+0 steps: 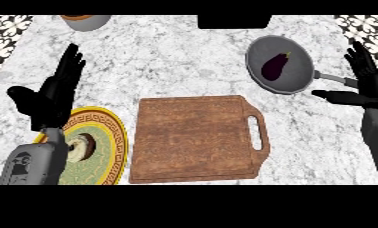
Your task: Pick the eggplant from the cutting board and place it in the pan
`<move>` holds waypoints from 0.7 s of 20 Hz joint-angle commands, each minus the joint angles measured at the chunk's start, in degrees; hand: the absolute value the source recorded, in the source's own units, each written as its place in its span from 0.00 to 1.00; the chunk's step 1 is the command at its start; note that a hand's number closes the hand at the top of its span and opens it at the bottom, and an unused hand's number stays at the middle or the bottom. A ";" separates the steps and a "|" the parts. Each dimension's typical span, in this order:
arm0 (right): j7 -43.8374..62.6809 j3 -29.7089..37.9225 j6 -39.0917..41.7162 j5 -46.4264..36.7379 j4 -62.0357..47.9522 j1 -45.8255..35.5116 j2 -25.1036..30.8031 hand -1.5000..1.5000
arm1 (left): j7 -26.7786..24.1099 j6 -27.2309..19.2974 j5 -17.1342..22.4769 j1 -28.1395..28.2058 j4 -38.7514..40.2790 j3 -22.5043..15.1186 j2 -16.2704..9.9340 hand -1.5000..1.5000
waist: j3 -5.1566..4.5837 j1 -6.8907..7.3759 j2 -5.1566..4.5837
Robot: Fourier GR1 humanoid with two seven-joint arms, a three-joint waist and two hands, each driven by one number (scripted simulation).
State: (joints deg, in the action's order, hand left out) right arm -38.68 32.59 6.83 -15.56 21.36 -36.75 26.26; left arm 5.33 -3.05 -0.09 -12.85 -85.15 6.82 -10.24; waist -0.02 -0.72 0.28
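Note:
The dark purple eggplant (275, 66) lies inside the grey pan (294, 79) at the upper right, clear of both hands. The brown wooden cutting board (196, 138) sits in the middle of the counter with nothing on it. My right hand (365, 79) is open at the right edge, fingers straight up and thumb pointing left, just right of the pan's handle (332, 77). My left hand (53, 92) is open at the left, fingers up, above the plate.
A yellow patterned plate (103, 144) with a round item (80, 146) on it lies at the lower left, partly under my left forearm. A grey bowl (86, 21) stands at the top left. A black object (234, 21) sits at the top edge.

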 commanded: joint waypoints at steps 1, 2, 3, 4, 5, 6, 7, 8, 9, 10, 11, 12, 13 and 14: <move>-1.99 -0.09 7.88 3.32 7.16 7.69 -0.19 0.00 | 0.46 -1.15 -0.48 2.29 -0.91 0.40 0.34 0.50 | -0.16 -1.55 0.70; -3.54 -0.70 9.10 3.37 9.48 10.23 -0.39 0.00 | -2.47 0.09 -0.13 3.66 0.56 0.86 -0.12 0.50 | -0.20 -1.80 0.70; -0.21 -1.13 9.53 4.06 12.78 10.69 -0.99 0.00 | 0.93 0.50 1.08 -0.62 0.45 3.02 -2.61 0.50 | -0.22 -1.95 0.73; -0.49 -1.17 11.66 4.12 14.84 13.68 1.67 0.00 | 0.26 0.08 0.43 1.77 0.01 1.48 -0.87 0.50 | -0.23 -2.17 0.79; 1.36 -0.93 11.57 5.63 18.78 14.81 -0.35 0.00 | 0.44 -1.02 -0.86 1.83 -0.96 0.47 -0.18 0.50 | -0.25 -2.20 0.86; 0.76 -0.23 13.71 6.85 20.77 19.08 0.95 0.00 | 1.12 -0.37 -0.25 2.41 -2.63 -0.12 0.22 0.50 | -0.16 -1.49 0.55; 1.98 0.09 15.56 7.84 23.49 20.28 1.43 0.00 | 1.87 -1.02 -0.28 0.91 -2.18 1.41 -1.09 0.50 | -0.24 -2.31 0.80; 5.14 0.05 14.98 8.62 28.30 21.50 1.18 0.00 | 1.81 -1.56 -0.63 -0.14 -0.46 0.85 -0.08 0.50 | -0.23 -2.03 0.57; 6.30 -0.36 16.16 9.67 31.83 24.16 -1.11 0.00 | -2.18 -0.44 -0.79 3.22 0.49 0.36 0.40 0.50 | -0.27 -2.07 0.60; 7.89 -1.37 16.58 9.71 35.98 27.05 -2.51 0.00 | 0.97 -0.48 -0.50 0.64 -0.36 0.96 -0.82 0.50 | -0.24 -1.95 0.55; 10.44 -1.47 16.74 10.47 39.75 28.73 -3.24 0.00 | -1.35 1.13 0.93 4.37 -0.91 2.29 -1.60 0.50 | -0.23 -1.36 0.48; 13.86 -2.17 15.48 10.99 45.79 30.05 -5.13 0.00 | 0.38 -0.33 -0.37 1.96 -1.76 0.74 -0.47 0.50 | -0.19 -1.21 0.38; 15.89 -0.78 16.13 12.06 49.06 32.27 -3.33 0.00 | -2.85 -0.42 -0.38 0.51 2.23 1.60 -0.30 0.50 | -0.20 -1.50 0.23; 17.27 -0.71 15.53 12.95 53.77 35.05 -5.25 0.00 | 3.45 0.95 0.86 2.41 -4.75 0.88 -1.40 0.50 | -0.13 -0.73 0.30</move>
State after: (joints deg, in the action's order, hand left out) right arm -27.82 31.65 21.80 -5.38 60.96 -9.30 23.38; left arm 5.60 -3.07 -0.06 -11.04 -86.30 7.92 -10.96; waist -0.21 -2.13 0.70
